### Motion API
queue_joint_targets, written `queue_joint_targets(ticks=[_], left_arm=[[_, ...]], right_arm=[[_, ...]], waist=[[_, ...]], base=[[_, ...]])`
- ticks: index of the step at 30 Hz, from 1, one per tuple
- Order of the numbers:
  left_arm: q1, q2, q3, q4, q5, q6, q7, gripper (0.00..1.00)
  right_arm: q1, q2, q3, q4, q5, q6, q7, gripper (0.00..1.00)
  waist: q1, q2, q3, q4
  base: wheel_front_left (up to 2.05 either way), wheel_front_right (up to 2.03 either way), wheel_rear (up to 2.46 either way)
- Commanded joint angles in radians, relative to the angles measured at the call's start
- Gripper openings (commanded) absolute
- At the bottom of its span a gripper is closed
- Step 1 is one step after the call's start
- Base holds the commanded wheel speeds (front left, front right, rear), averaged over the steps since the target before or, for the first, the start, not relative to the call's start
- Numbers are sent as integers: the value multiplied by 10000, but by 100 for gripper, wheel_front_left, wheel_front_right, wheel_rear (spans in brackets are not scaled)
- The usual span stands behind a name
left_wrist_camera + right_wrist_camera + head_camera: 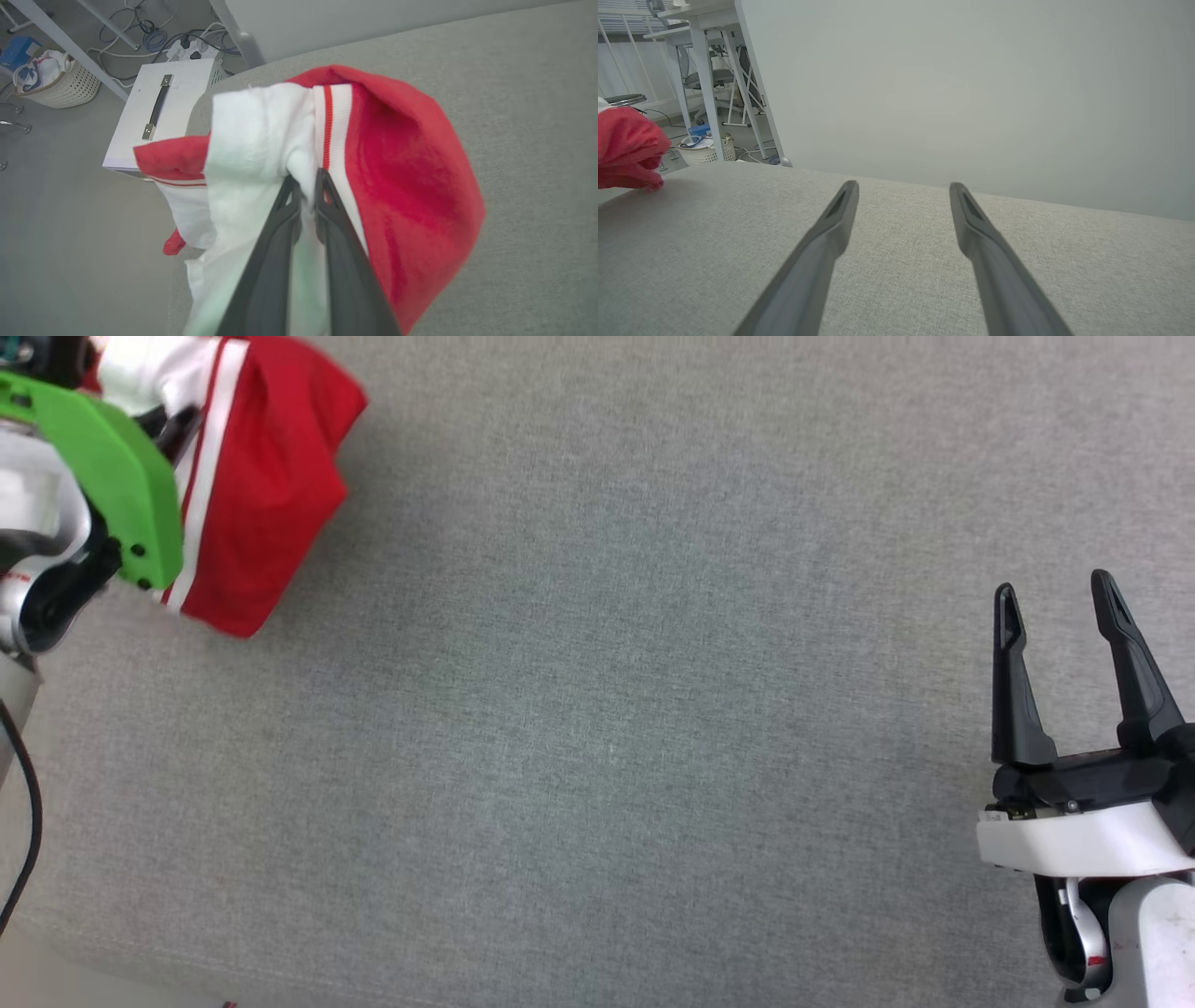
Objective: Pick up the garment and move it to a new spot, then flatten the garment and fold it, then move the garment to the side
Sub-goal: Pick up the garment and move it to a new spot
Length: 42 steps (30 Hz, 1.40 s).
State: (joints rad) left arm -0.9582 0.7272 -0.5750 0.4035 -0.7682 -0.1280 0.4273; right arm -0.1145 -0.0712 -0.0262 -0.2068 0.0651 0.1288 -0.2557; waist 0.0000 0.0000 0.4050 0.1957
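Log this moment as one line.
phase: pick up | left gripper: shut on garment | garment: bunched, at edge of grey surface | right gripper: open, empty

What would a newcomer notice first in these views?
The red and white shirt, bunched at the far left of the grey table, with the left gripper shut on its white sleeve by the striped trim. Next, the right gripper at the lower right of the head view, open and empty.
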Motion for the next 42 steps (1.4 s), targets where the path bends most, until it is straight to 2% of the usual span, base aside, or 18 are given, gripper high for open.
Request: queue_joint_targets(ticks=[1, 9, 17, 24, 33, 37, 42], left_arm=[[-316, 51, -112, -294, 166, -27, -100, 0], [-1146, -441, -1006, -1871, 749, -27, -105, 0], [-1911, -1737, -2603, -2161, 1087, -27, -173, 0], [-2192, -2845, -4321, -1402, 913, -27, -910, 0], [-1861, -4349, -6429, 360, 479, -27, -1855, 0], [-1574, -4755, -6880, 1005, 331, -27, -1907, 0], [-1305, -4958, -7032, 1480, 451, -27, -1970, 0]], right_arm=[[86, 32, -15, 27, 97, 19, -61, 100], [-2, 181, -14, 35, 248, 19, -61, 100], [-140, 206, -137, 59, 727, 19, -61, 100], [-258, 208, -97, 73, 1084, 19, -61, 100], [-341, 209, -190, 118, 1302, 19, -61, 100], [-413, 209, -151, 128, 1329, 19, -61, 100], [-479, 209, -147, 167, 1348, 19, -61, 100]], waist=[[0, 0, -333, -163], [0, 0, -368, -1182], [0, 0, -44, -2440], [0, 0, 313, -3332], [0, 0, 658, -3643], [0, 0, 789, -3676], [0, 0, 830, -3659]], base=[[0, 0, 0], [0, 0, 0], [0, 0, 0], [0, 0, 0], [0, 0, 0], [0, 0, 0], [0, 0, 0]])
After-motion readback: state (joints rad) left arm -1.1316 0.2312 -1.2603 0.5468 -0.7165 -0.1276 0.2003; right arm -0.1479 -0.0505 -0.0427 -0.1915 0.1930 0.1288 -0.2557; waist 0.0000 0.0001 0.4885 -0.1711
